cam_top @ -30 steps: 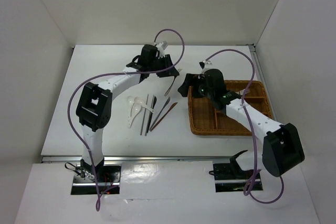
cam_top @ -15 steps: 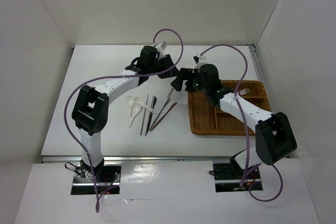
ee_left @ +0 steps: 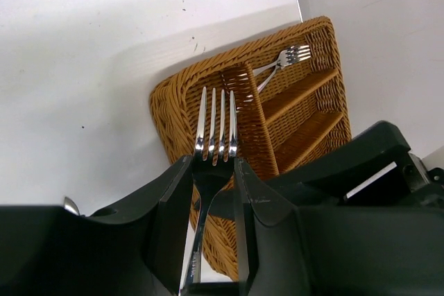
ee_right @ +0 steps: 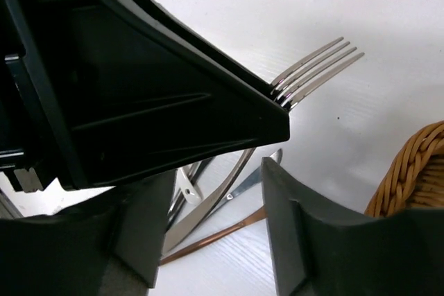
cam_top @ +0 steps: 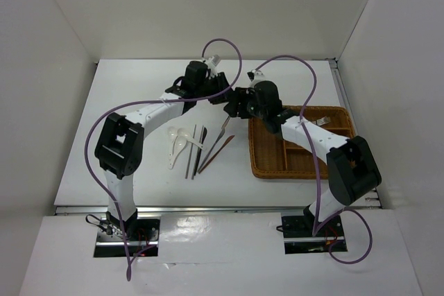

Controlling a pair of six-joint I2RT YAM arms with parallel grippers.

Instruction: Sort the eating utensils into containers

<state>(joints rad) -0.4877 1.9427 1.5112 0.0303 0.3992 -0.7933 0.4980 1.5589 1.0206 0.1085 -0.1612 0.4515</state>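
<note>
My left gripper (cam_top: 223, 95) is shut on a silver fork (cam_top: 223, 125) and holds it above the table, left of the brown wicker tray (cam_top: 263, 161). In the left wrist view the fork (ee_left: 216, 124) sits between the fingers (ee_left: 173, 213), tines toward the tray (ee_left: 182, 105). My right gripper (cam_top: 234, 107) is open right beside the left one. In the right wrist view the held fork's handle (ee_right: 216, 202) passes between my right gripper (ee_right: 211, 181)'s spread jaws. Another fork (cam_top: 320, 122) lies in the tray's far slot. Three white spoons (cam_top: 176, 145), dark chopsticks (cam_top: 193, 149) and reddish-brown sticks (cam_top: 216, 152) lie on the table.
The tray's nearer short compartments (ee_left: 305, 112) show no utensils. White walls enclose the table on three sides. Purple cables (cam_top: 229, 50) loop over both arms. The tray corner (ee_right: 414, 171) is close at the right of my right gripper.
My right arm has swung left from over the tray's far-left corner to the left gripper and its fork. The left gripper has hardly moved and still holds the fork.
</note>
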